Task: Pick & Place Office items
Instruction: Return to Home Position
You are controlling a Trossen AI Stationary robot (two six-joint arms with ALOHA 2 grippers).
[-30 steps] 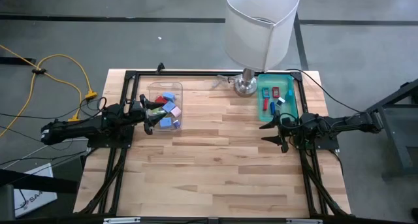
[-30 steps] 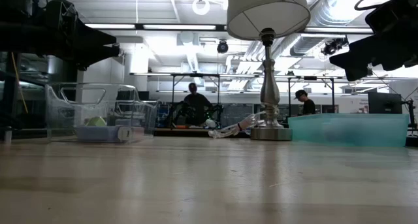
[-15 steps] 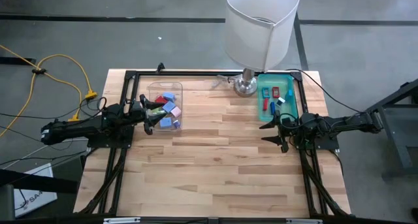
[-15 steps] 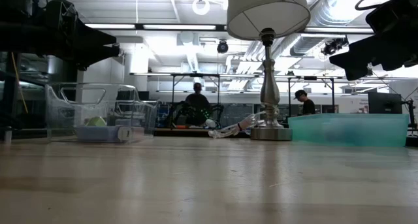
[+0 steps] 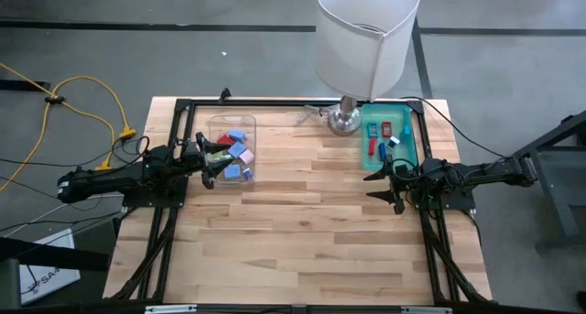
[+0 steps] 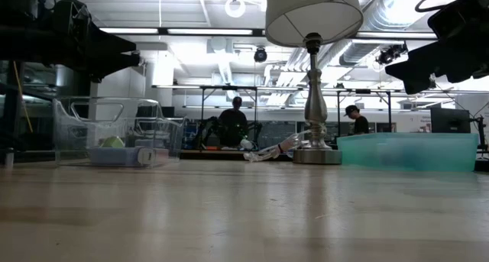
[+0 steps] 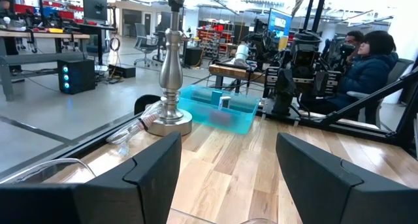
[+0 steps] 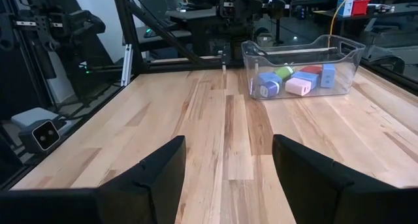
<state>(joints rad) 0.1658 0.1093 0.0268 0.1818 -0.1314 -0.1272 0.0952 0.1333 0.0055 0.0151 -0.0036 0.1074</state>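
Against the frames half a second and one second back, the only change is in the low view: a person in the room behind has shifted right. Arms, bins and items are unchanged.

Office items: one cluster lies in the clear bin at the far left of the counter. It holds light blue blocks, a red piece and a pink one. The right wrist view also shows a green piece among them, behind a light blue block. The other cluster lies in the teal bin at the far right: a red piece, a dark blue piece and a few more too small to identify.

Left pincer: at the near left edge of the clear bin, raised off the counter. Its fingers are spread wide with nothing between them.

Right pincer: just beside the near end of the teal bin, also raised. Its fingers are wide apart and empty.

The lamp, white shade on a metal base, stands between the bins at the far edge, touching or almost touching the teal bin. A second person shows to the right of the lamp stem in the low view. A seated person shows in the left wrist view.
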